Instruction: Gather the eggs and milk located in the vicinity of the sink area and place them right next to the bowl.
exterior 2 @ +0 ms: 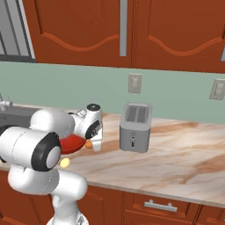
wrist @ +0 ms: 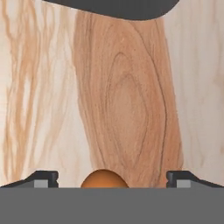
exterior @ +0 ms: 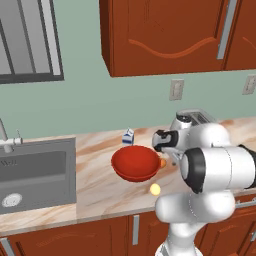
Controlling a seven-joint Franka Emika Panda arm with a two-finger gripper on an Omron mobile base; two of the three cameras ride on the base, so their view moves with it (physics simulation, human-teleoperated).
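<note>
The red bowl (exterior: 135, 162) sits on the marble counter right of the sink (exterior: 35, 172). Just behind the bowl stands the milk (exterior: 128, 136), a small white and blue carton. Of the eggs, the orange-brown egg (exterior: 162, 162) rests on the counter against the bowl's right side, and the pale yellow egg (exterior: 155, 189) lies in front of the bowl. My gripper (exterior: 171, 159) points down over the orange-brown egg and is open. In the hand view that egg (wrist: 104, 179) lies on the counter between the widely spread fingertips (wrist: 41, 178), clear of both. From the right base view the bowl (exterior 2: 72, 144) is partly hidden behind my arm.
A grey toaster (exterior 2: 136, 127) stands close to the right of the gripper (exterior 2: 96, 145); its dark base (wrist: 113, 6) shows at the top of the hand view. The faucet (exterior: 5, 140) rises at the sink's back edge. Wall cabinets hang overhead.
</note>
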